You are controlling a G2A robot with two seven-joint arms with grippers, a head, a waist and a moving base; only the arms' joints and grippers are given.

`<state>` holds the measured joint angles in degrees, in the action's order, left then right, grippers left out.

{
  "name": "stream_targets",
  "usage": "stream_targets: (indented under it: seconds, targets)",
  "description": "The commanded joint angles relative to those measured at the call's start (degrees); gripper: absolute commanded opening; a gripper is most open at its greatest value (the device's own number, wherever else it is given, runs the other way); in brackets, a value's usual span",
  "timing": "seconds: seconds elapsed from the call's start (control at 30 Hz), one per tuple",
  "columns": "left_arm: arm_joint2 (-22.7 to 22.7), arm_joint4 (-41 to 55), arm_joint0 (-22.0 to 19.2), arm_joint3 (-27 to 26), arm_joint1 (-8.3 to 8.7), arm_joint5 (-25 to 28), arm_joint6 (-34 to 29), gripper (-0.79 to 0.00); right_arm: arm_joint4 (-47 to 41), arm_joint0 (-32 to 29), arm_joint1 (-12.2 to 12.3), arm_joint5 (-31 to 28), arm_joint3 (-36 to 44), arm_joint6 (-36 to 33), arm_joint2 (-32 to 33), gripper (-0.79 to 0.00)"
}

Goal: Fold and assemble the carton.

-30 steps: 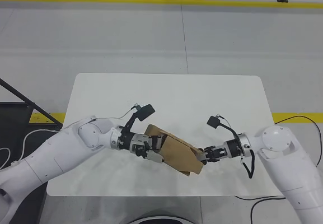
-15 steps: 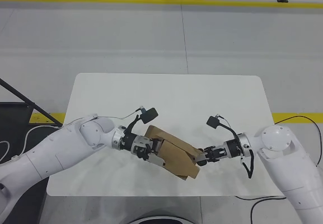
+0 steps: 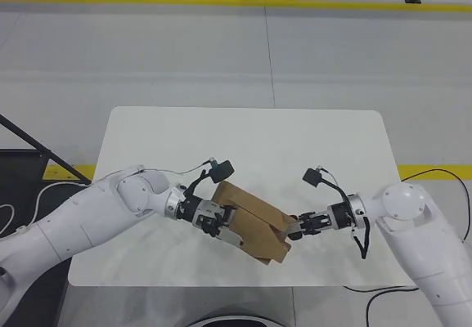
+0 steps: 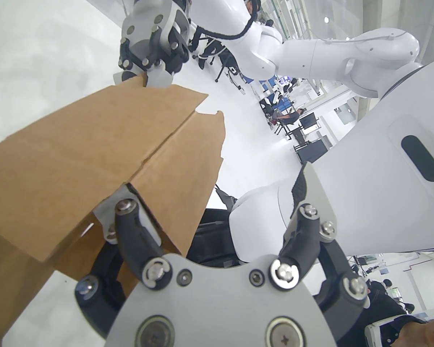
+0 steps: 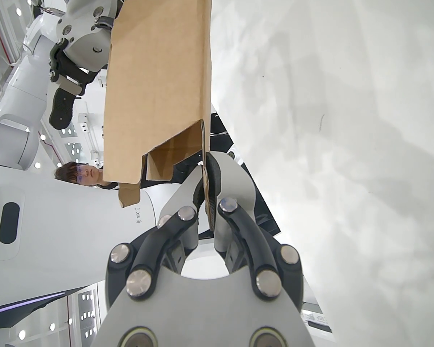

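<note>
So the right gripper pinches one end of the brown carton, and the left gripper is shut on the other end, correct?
Not quite. The left gripper is open: one finger lies against the carton, the other stands apart, as the left wrist view shows. The right gripper does pinch its end.

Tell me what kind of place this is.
Probably a robotics lab or test hall: a carton is held over a white table, the grey floor has a yellow line, and there are monitors on desks behind.
</note>
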<state>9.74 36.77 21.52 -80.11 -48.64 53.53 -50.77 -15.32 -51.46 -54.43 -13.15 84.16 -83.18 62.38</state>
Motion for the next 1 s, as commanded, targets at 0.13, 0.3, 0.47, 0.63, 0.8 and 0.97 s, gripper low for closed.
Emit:
stream_targets:
  seconds: [0.13,0.3,0.47,0.63,0.8,0.97]
  targets:
    - [0.00,0.77,-0.06,0.58,0.09,-1.46,-1.45,-0.022,-0.27,-0.68,0.27,-0.42,0.53,0.72,0.62,-0.785]
    - [0.00,0.84,0.02,0.86,-0.08,-1.73,-1.72,-0.339,-0.46,-0.92,0.44,-0.34,0.76,0.95,0.87,-0.785]
    - [0.00,0.61,-0.02,0.99,-0.18,-1.72,-1.71,-0.480,-0.63,-1.00,0.55,-0.27,0.84,1.22,0.93,-0.785]
    - [0.00,0.21,-0.03,1.09,-0.19,-1.60,-1.59,-0.502,-1.16,-1.07,0.66,-0.19,0.64,1.77,1.20,-0.785]
    - [0.00,-0.27,-0.03,1.09,-0.15,-1.52,-1.51,-0.536,-1.79,-1.16,0.77,-0.16,0.45,1.99,1.46,-0.785]
    - [0.00,-0.49,-0.03,1.12,-0.11,-1.88,-1.87,-0.573,-2.42,-1.20,0.86,-0.20,0.22,2.01,1.62,-0.785]
